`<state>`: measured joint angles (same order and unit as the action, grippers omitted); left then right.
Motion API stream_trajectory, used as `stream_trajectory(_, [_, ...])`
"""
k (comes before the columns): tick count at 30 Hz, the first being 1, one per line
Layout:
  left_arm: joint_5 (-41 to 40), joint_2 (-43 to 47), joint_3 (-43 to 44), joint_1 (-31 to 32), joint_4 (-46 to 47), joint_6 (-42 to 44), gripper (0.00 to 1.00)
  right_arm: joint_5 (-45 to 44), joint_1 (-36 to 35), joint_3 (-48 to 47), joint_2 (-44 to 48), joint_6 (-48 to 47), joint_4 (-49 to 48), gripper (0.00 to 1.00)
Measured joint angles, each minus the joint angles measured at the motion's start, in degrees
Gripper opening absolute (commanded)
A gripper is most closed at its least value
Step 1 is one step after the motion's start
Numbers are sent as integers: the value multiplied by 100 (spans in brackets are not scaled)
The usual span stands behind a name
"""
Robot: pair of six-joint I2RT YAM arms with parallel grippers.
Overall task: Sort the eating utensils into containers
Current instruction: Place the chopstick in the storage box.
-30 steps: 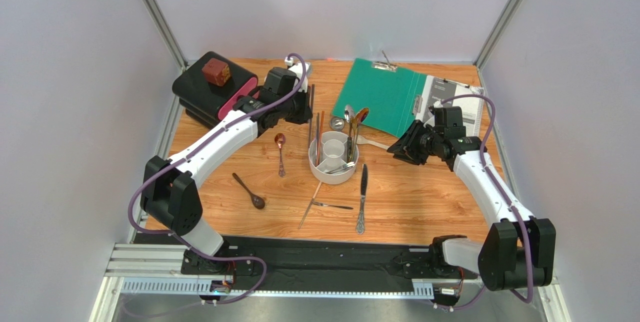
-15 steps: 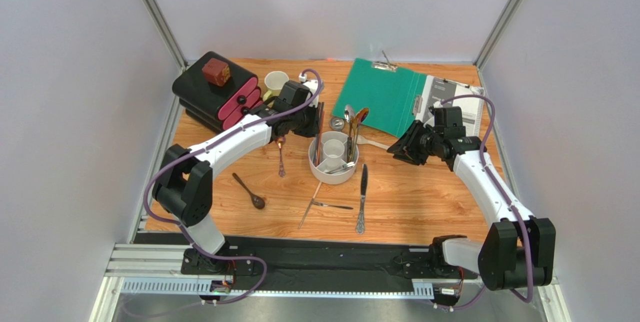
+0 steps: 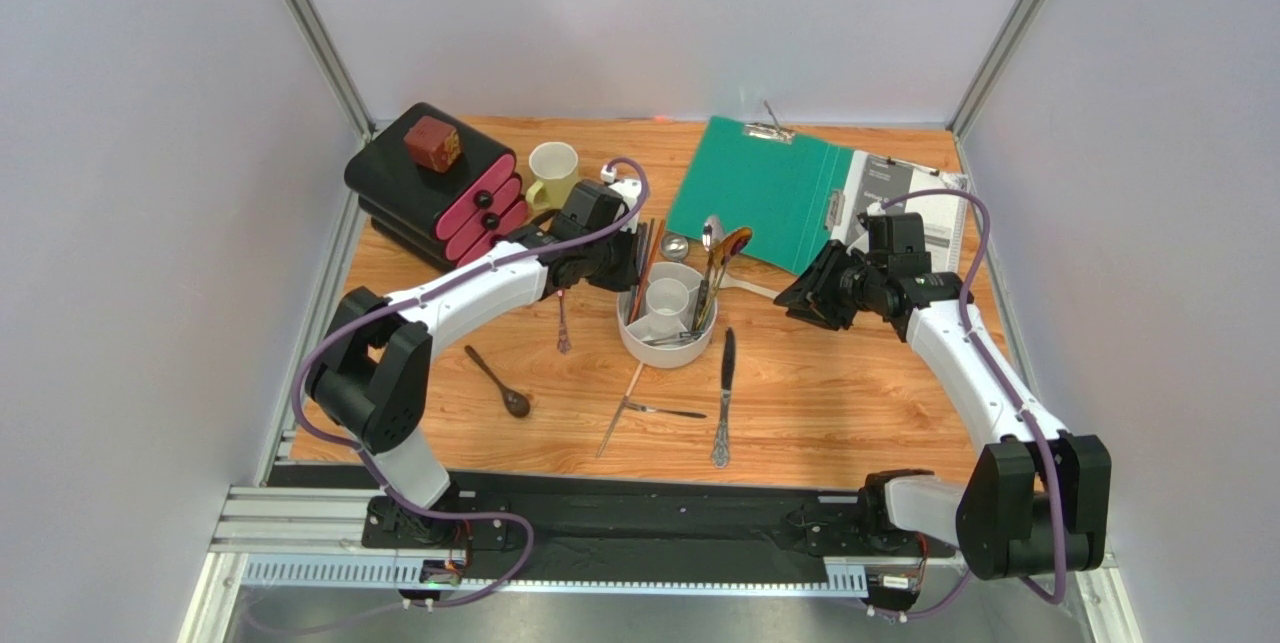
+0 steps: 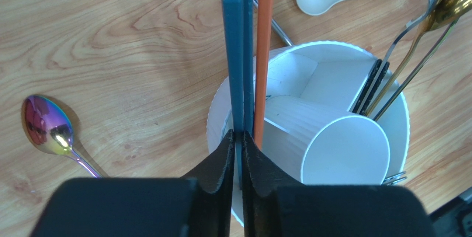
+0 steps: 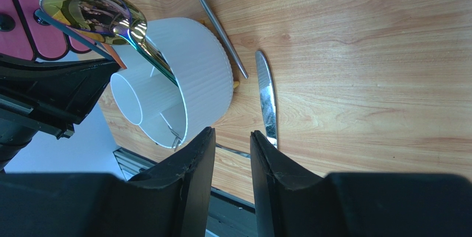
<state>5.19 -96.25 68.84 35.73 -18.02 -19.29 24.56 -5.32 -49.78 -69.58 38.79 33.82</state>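
Two dark blue chopsticks (image 4: 235,54) sit pinched between the nearly closed fingers of the left claw (image 4: 236,148), which is poised over the rim of the white holder (image 4: 215,116). An orange chopstick (image 4: 263,54) leans just beside them. Other utensils (image 4: 370,85) stand in another compartment of the holder. Right of the holder, the right claw (image 5: 232,154) hangs with fingers apart, gripping nothing. An iridescent spoon (image 4: 47,129) lies on the surface (image 3: 842,403) left of the holder.
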Motion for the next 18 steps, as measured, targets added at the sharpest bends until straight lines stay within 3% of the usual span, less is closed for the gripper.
stream_trajectory(5, [-72,0,0,31,-46,28,31,0,0,0,-76,2,-7,35])
stream_trajectory(18, [-302,551,101,55,-297,35,34,2,0,0,-133,2,-24,35])
